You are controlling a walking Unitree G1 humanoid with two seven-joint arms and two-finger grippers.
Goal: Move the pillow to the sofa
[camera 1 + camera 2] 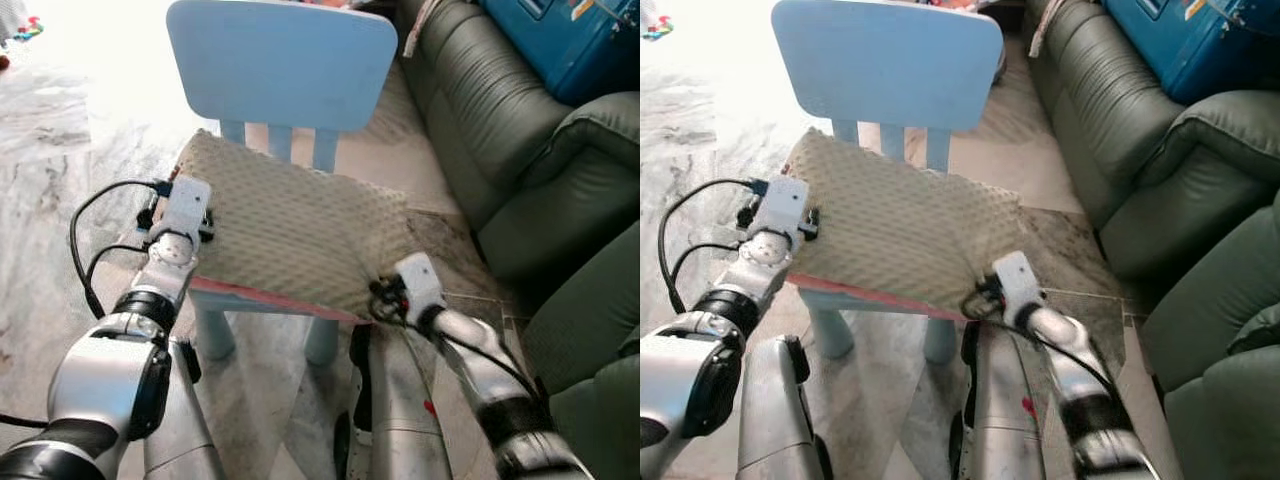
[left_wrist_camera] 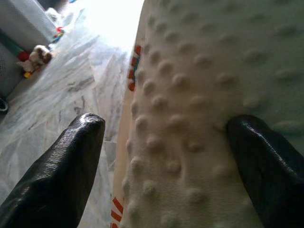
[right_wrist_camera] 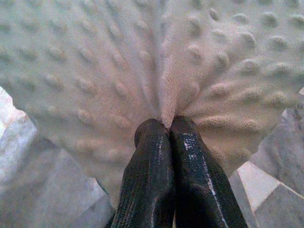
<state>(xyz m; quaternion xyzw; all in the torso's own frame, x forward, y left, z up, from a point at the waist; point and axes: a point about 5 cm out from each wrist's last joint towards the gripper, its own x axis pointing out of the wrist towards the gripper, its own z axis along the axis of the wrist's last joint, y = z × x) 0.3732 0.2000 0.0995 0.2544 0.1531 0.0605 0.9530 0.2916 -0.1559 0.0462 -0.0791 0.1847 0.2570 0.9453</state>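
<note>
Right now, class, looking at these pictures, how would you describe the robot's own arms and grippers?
Both arms are shiny silver with black joint bands. Each wrist carries a white boxy camera block, with black cables looping from it. The left gripper and right gripper each have two long, glossy black fingers with rounded tips.

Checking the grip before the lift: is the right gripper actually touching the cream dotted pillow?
Touching. In the right wrist view the right gripper has its jaws shut on a pinched fold of the cream dotted pillow, the fabric puckering between them.

Left gripper (image 2: 161, 156) at 10 o'clock, jaws spread wide; right gripper (image 3: 168, 128) at 5 o'clock, jaws pinched together.
</note>
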